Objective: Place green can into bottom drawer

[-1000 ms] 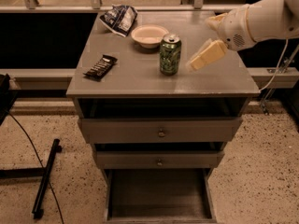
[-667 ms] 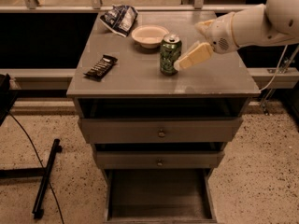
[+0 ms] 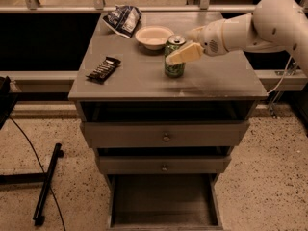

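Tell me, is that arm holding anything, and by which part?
Cannot be told. The pincer is at the upper part of the green can, which stands upright on the cabinet top, but whether it actually grips the can does not show.

End effector [image 3: 179, 52] mid-frame, arm [image 3: 250, 28] from R.

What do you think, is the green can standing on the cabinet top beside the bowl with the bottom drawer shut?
No. The camera view shows the bottom drawer pulled open. The green can does stand on the cabinet top beside the bowl, with the claw at it.
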Robot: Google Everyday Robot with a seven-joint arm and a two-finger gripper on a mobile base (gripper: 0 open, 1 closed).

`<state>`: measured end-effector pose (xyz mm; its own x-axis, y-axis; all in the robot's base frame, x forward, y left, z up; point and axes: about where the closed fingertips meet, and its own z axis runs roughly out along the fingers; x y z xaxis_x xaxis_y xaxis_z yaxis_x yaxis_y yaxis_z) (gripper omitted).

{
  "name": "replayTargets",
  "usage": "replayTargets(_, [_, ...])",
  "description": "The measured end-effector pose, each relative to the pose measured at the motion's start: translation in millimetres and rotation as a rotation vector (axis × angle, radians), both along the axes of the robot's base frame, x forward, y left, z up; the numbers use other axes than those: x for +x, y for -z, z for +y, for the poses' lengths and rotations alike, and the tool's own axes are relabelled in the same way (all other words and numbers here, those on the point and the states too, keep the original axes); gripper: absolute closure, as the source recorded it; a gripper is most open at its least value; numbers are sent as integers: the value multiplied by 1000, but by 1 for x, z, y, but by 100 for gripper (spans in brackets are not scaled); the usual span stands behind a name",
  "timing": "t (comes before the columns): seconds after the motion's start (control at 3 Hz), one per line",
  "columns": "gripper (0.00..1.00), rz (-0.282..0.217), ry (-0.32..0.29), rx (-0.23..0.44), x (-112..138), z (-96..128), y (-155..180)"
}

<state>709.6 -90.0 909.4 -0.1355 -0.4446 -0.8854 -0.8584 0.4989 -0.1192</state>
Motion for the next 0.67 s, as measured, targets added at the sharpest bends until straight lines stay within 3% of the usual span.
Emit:
replayTargets(0.33, [30, -9, -20, 70, 11, 13, -5])
replayTargets(0.67, [53, -12, -67, 109, 6, 24, -5])
